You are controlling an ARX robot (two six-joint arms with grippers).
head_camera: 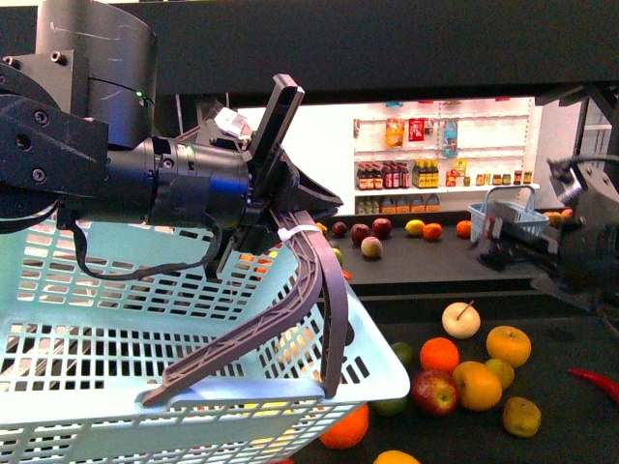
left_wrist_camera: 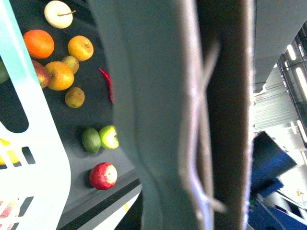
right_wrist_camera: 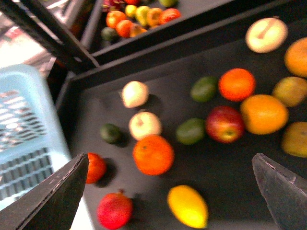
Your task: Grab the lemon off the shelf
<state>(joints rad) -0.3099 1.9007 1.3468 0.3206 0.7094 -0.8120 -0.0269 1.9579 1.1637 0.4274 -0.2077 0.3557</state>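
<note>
The lemon, a plain yellow oval, lies on the shelf's dark deck in the right wrist view. It sits between and just short of my right gripper, which hangs open above the deck with nothing in it. An orange and a red fruit lie close beside the lemon. In the front view my left gripper is shut on the grey basket handle, holding the pale blue basket up at the left. The handle fills the left wrist view. My right gripper reaches in from the right.
Oranges, apples, green fruits and a red chilli are scattered on the deck. A higher deck behind holds more fruit. White wall shelves of bottles and a small basket stand far back.
</note>
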